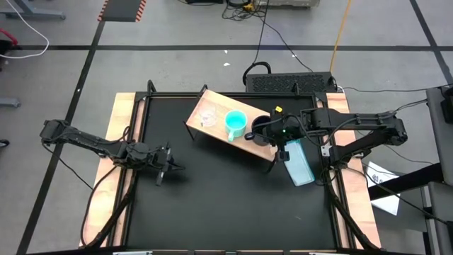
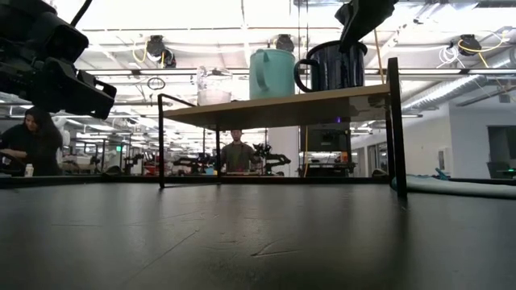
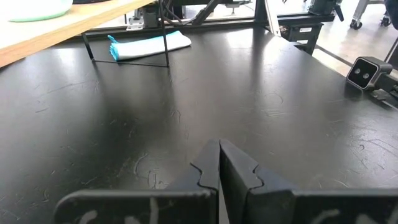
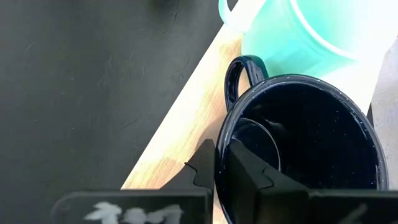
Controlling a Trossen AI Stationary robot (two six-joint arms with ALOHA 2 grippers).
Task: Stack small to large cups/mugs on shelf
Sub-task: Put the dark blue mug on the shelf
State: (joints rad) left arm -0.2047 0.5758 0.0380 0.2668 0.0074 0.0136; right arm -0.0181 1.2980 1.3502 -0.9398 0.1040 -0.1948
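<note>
On the wooden shelf (image 1: 216, 106), a light board on dark legs, three cups stand in a row: a clear cup (image 1: 207, 117), a turquoise mug (image 1: 236, 124) and a black mug (image 1: 262, 130). They also show in the low view: the clear cup (image 2: 213, 85), the turquoise mug (image 2: 272, 72) and the black mug (image 2: 334, 66). My right gripper (image 4: 221, 168) is over the shelf's right end, shut on the black mug. My left gripper (image 3: 219, 152) is shut and empty, low over the table's left part (image 1: 170, 168). My right gripper holds the black mug's rim (image 4: 219, 163), a little way round from its handle (image 4: 239, 74). One finger (image 4: 204, 165) is outside the wall and one (image 4: 249, 174) is inside. The fingers come from above, pointing down. The mug stands upright with its base on the shelf board (image 2: 322, 101).
A flat light-blue item (image 1: 299, 161) lies on the black table just right of the shelf, under the right arm. The table has wooden side strips (image 1: 120, 134). A black box (image 1: 290, 81) sits behind the far edge. People stand in the room beyond (image 2: 236, 153).
</note>
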